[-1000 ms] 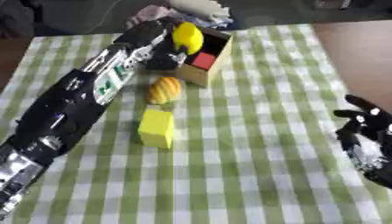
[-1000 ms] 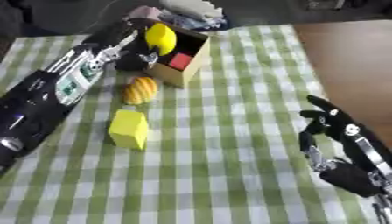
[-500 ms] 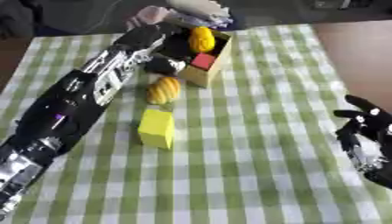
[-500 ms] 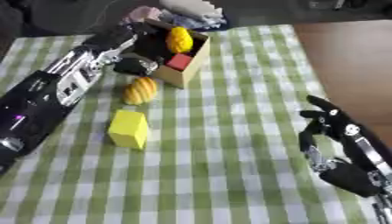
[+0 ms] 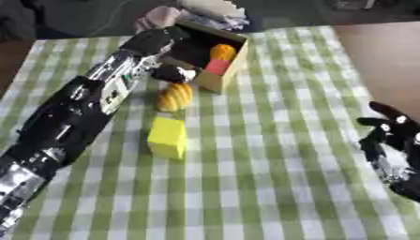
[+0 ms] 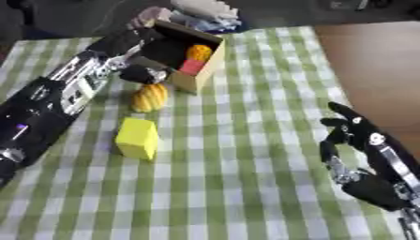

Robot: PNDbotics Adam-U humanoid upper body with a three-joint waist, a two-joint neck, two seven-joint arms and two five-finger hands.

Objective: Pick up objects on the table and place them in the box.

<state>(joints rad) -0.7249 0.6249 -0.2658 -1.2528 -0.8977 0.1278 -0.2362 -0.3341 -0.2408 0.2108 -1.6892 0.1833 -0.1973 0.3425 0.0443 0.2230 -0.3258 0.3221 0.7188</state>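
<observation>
The open brown cardboard box point(image 5: 215, 79) stands at the far side of the green-and-white checked tablecloth point(image 5: 271, 154). Inside it lie a yellow-orange rounded object point(image 5: 222, 51) and, touching it on the near side, a red block point(image 5: 216, 67).

The robot's left arm extends from the lower left to the box. The left hand point(image 5: 156, 40) sits at the box's left wall, and whether its fingers are curled or straight cannot be told.

Just outside the box's near-left wall lies a ridged orange-yellow oval object point(image 5: 175, 96). A yellow rectangular block point(image 5: 167, 137) lies nearer, apart from it.

The right hand point(image 6: 354, 136) rests at the right edge, fingers spread and relaxed, holding nothing.
</observation>
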